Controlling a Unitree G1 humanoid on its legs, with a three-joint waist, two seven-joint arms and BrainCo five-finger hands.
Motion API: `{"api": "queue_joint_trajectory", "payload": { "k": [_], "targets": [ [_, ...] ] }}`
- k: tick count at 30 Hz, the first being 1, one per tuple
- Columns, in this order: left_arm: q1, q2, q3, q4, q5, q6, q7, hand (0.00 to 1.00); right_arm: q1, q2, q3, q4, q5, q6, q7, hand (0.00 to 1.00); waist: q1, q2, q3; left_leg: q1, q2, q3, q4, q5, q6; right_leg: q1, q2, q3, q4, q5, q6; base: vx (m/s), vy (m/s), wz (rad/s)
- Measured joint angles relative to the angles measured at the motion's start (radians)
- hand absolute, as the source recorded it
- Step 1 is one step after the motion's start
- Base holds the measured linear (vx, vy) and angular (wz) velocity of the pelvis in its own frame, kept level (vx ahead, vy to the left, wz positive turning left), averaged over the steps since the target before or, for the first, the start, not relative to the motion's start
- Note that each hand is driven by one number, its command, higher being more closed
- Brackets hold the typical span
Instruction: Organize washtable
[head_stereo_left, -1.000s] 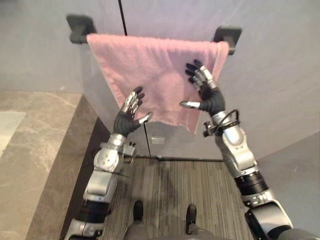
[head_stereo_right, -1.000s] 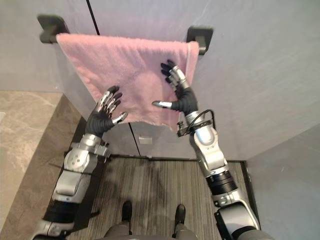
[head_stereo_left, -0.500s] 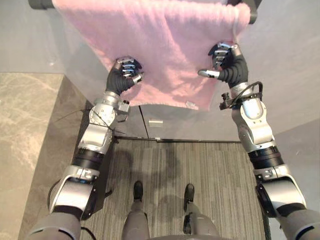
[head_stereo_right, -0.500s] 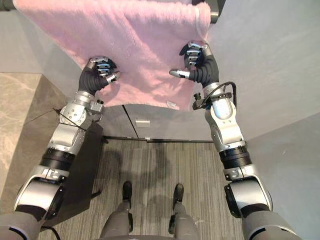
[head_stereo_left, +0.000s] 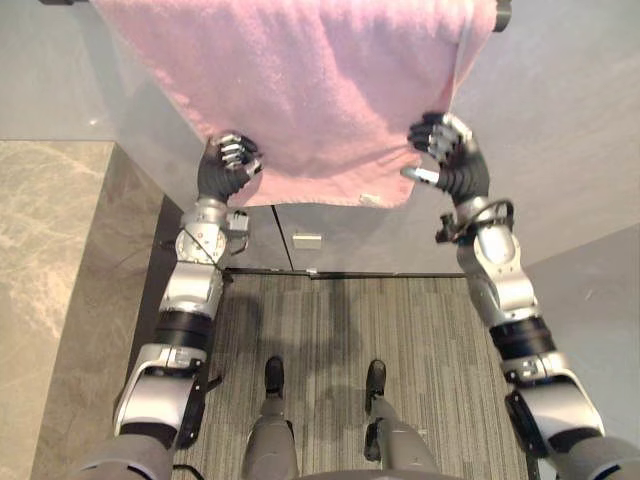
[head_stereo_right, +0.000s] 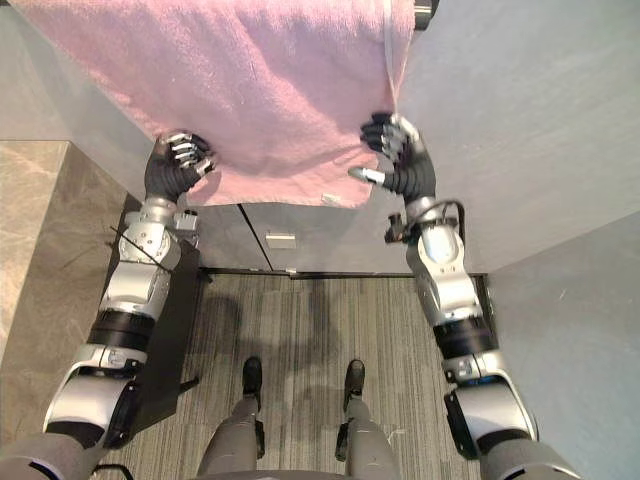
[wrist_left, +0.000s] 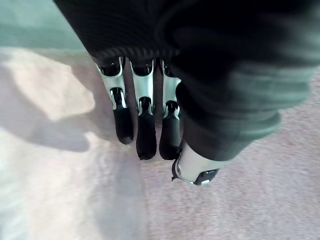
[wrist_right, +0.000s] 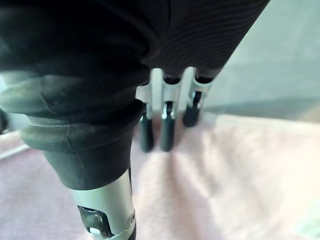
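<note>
A pink towel (head_stereo_left: 300, 90) hangs flat from a rail whose dark end bracket (head_stereo_right: 425, 12) shows at the top right, against a grey wall. My left hand (head_stereo_left: 225, 170) is at the towel's lower left corner with its fingers (wrist_left: 145, 130) curled into the cloth (wrist_left: 240, 200). At the lower right corner my right hand (head_stereo_left: 455, 165) has its fingers (wrist_right: 165, 130) curled on the towel's (wrist_right: 225, 175) edge, thumb stretched out along the hem. Both arms reach up from below.
The grey wall (head_stereo_left: 570, 120) stands behind and to the right of the towel. A marbled stone surface (head_stereo_left: 50, 280) lies at the left beside a dark edge. Striped carpet (head_stereo_left: 330, 330) covers the floor below, with a small white plate (head_stereo_left: 307, 241) low on the wall.
Both hands went from open in front of the towel to curled on it, then slid down to its lower corners. The view has also shifted towards the towel.
</note>
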Motion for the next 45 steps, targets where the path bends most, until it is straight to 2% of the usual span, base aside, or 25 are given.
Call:
{"api": "queue_joint_trajectory", "payload": {
  "k": [5,10,13,16,19,21,22,23,26,28,30,32,33,34,35,36,37,38,39,40,41,42,43,44,45],
  "targets": [
    [0.186,-0.04,0.055,-0.064,0.014,0.016,-0.01,0.0,0.25,0.056,-0.034,-0.089,-0.02,0.03,0.029,0.0,0.0,-0.001,-0.001,0.037,0.0,0.002,0.0,-0.011,-0.002,0.039,0.0,0.0,-0.003,-0.009,0.003,0.0,0.0,-0.01],
    [0.455,-0.12,0.081,-0.075,0.089,0.017,-0.076,0.0,0.519,0.134,-0.093,-0.121,-0.121,0.038,0.069,0.0,-0.002,-0.017,-0.029,0.089,0.001,0.006,0.0,-0.043,-0.006,0.087,0.0,0.005,-0.004,-0.035,0.012,0.01,0.002,-0.02],
    [0.597,-0.176,0.114,-0.003,0.16,0.021,-0.111,0.0,0.634,0.195,-0.116,-0.05,-0.178,0.042,0.09,0.0,-0.009,-0.021,-0.055,0.137,-0.001,0.012,0.0,-0.06,-0.01,0.132,-0.002,0.005,-0.004,-0.054,0.016,0.01,0.004,-0.02],
    [0.716,-0.238,0.204,0.183,0.237,0.022,-0.107,0.0,0.736,0.248,-0.118,0.117,-0.222,0.06,0.105,0.0,-0.022,-0.011,-0.097,0.202,-0.001,0.021,0.0,-0.084,-0.012,0.195,-0.002,0.008,-0.004,-0.076,0.021,0.06,0.015,-0.06],
    [0.769,-0.281,0.285,0.383,0.26,0.029,-0.072,0.0,0.758,0.277,-0.158,0.317,-0.271,0.065,0.099,0.0,-0.022,0.006,-0.119,0.245,-0.001,0.031,0.0,-0.099,-0.013,0.232,-0.003,0.017,-0.004,-0.089,0.022,0.04,0.008,-0.07],
    [0.805,-0.327,0.387,0.54,0.263,0.037,-0.034,0.0,0.754,0.279,-0.216,0.515,-0.278,0.078,0.082,0.0,-0.02,0.027,-0.132,0.281,0.0,0.032,0.0,-0.113,-0.015,0.269,-0.003,0.015,-0.004,-0.101,0.023,0.04,0.003,0.02],
    [0.818,-0.338,0.411,0.57,0.262,0.042,-0.023,0.0,0.753,0.279,-0.235,0.56,-0.276,0.082,0.076,0.0,-0.02,0.032,-0.137,0.289,0.0,0.032,0.0,-0.117,-0.015,0.276,-0.002,0.015,-0.004,-0.105,0.022,0.03,0.001,0.01],
    [0.854,-0.362,0.465,0.625,0.255,0.058,-0.007,0.0,0.746,0.278,-0.287,0.646,-0.263,0.099,0.058,0.0,-0.019,0.048,-0.148,0.306,0.001,0.033,0.0,-0.124,-0.017,0.291,-0.002,0.016,-0.004,-0.112,0.022,0.03,0.0,-0.03],
    [0.896,-0.379,0.518,0.669,0.245,0.074,0.0,0.0,0.716,0.245,-0.309,0.739,-0.298,0.106,0.025,0.0,-0.013,0.064,-0.152,0.307,0.005,0.026,0.004,-0.128,-0.019,0.304,0.001,0.012,-0.004,-0.119,0.02,-0.01,-0.007,0.07],
    [0.896,-0.388,0.529,0.669,0.243,0.082,-0.001,0.0,0.701,0.226,-0.301,0.761,-0.405,0.121,0.009,0.0,0.005,0.065,-0.146,0.262,0.009,0.012,0.061,-0.15,-0.021,0.294,0.001,0.003,0.004,-0.121,0.018,-0.01,-0.007,0.22],
    [0.864,-0.395,0.519,0.659,0.23,0.082,0.001,0.0,0.673,0.211,-0.266,0.75,-0.554,0.139,-0.015,0.0,0.005,0.072,-0.147,0.177,0.018,-0.019,0.129,-0.156,-0.018,0.242,0.005,-0.034,0.053,-0.139,0.008,-0.05,-0.029,0.4],
    [0.841,-0.394,0.491,0.634,0.217,0.083,0.006,0.0,0.653,0.198,-0.239,0.723,-0.64,0.144,-0.031,0.0,0.006,0.101,-0.148,0.107,0.038,-0.049,0.125,-0.124,-0.001,0.157,0.016,-0.081,0.155,-0.175,-0.031,-0.08,-0.072,0.54],
    [0.832,-0.392,0.487,0.617,0.212,0.081,0.007,0.0,0.653,0.199,-0.233,0.708,-0.642,0.144,-0.031,0.0,0.002,0.104,-0.148,0.1,0.041,-0.063,0.095,-0.115,0.011,0.14,0.018,-0.101,0.173,-0.187,-0.044,-0.04,-0.083,0.75],
    [0.793,-0.379,0.482,0.61,0.206,0.079,0.008,0.0,0.656,0.228,-0.234,0.695,-0.645,0.146,-0.032,0.0,-0.003,0.076,-0.154,0.118,0.051,0.005,0.056,-0.137,0.022,0.129,-0.004,-0.137,0.16,-0.181,-0.051,0.04,-0.052,0.81],
    [0.744,-0.372,0.482,0.598,0.205,0.079,0.014,0.0,0.657,0.255,-0.244,0.679,-0.635,0.145,-0.034,0.0,0.006,0.05,-0.124,0.063,0.088,0.124,0.329,-0.194,0.078,0.135,-0.03,-0.167,0.183,-0.174,-0.051,0.06,-0.024,0.63],
    [0.739,-0.377,0.483,0.584,0.204,0.077,0.016,0.0,0.657,0.261,-0.248,0.668,-0.632,0.145,-0.034,0.0,0.007,0.048,-0.119,0.058,0.112,0.162,0.472,-0.221,0.081,0.141,-0.032,-0.172,0.196,-0.177,-0.056,0.02,-0.003,0.41],
    [0.739,-0.387,0.478,0.573,0.205,0.072,0.021,0.0,0.674,0.268,-0.265,0.639,-0.624,0.144,-0.036,0.0,-0.002,0.055,-0.115,0.077,0.146,0.212,0.643,-0.273,0.069,0.162,-0.028,-0.196,0.208,-0.181,-0.06,-0.02,0.028,0.26],
    [0.732,-0.398,0.466,0.568,0.206,0.068,0.021,0.0,0.683,0.269,-0.28,0.624,-0.615,0.142,-0.044,0.0,-0.009,0.08,-0.113,0.087,0.166,0.225,0.705,-0.29,0.051,0.177,-0.022,-0.214,0.212,-0.184,-0.06,-0.07,0.092,0.35],
    [0.728,-0.414,0.445,0.556,0.206,0.068,0.022,0.0,0.674,0.262,-0.29,0.618,-0.606,0.141,-0.053,0.0,-0.026,0.107,-0.111,0.079,0.17,0.229,0.69,-0.288,0.034,0.19,-0.01,-0.219,0.215,-0.187,-0.054,-0.09,0.071,0.37],
    [0.729,-0.409,0.422,0.55,0.206,0.064,0.022,0.0,0.666,0.268,-0.298,0.638,-0.594,0.143,-0.054,0.0,-0.036,0.092,-0.124,0.107,0.125,0.204,0.586,-0.284,0.021,0.176,-0.015,-0.201,0.206,-0.204,-0.055,-0.13,0.071,0.5],
    [0.721,-0.39,0.407,0.547,0.207,0.059,0.023,0.0,0.667,0.285,-0.298,0.675,-0.587,0.14,-0.053,0.0,-0.058,0.048,-0.155,0.19,0.061,0.146,0.482,-0.305,0.015,0.152,-0.04,-0.187,0.176,-0.192,-0.062,-0.11,0.038,0.29],
    [0.702,-0.4,0.387,0.551,0.207,0.061,0.025,0.0,0.665,0.29,-0.315,0.677,-0.584,0.138,-0.053,0.0,-0.046,0.062,-0.148,0.216,0.1,0.14,0.666,-0.372,-0.011,0.152,-0.014,-0.194,0.178,-0.162,-0.066,-0.08,0.102,0.2],
    [0.705,-0.401,0.37,0.551,0.207,0.061,0.026,0.0,0.657,0.285,-0.315,0.674,-0.584,0.14,-0.055,0.0,-0.05,0.081,-0.153,0.254,0.109,0.146,0.649,-0.344,-0.02,0.144,0.002,-0.202,0.176,-0.153,-0.055,-0.02,0.109,0.17],
    [0.695,-0.399,0.333,0.551,0.208,0.061,0.025,0.0,0.64,0.277,-0.322,0.673,-0.587,0.141,-0.058,0.0,-0.073,0.109,-0.151,0.295,0.099,0.144,0.55,-0.37,-0.06,0.134,0.017,-0.223,0.177,-0.146,-0.05,-0.05,0.124,0.56],
    [0.662,-0.399,0.27,0.533,0.208,0.061,0.026,0.0,0.626,0.278,-0.324,0.691,-0.588,0.146,-0.063,0.0,-0.094,0.083,-0.143,0.297,0.085,0.143,0.475,-0.382,-0.067,0.114,0.006,-0.246,0.176,-0.127,-0.052,-0.15,0.141,0.65]
  ]
}}
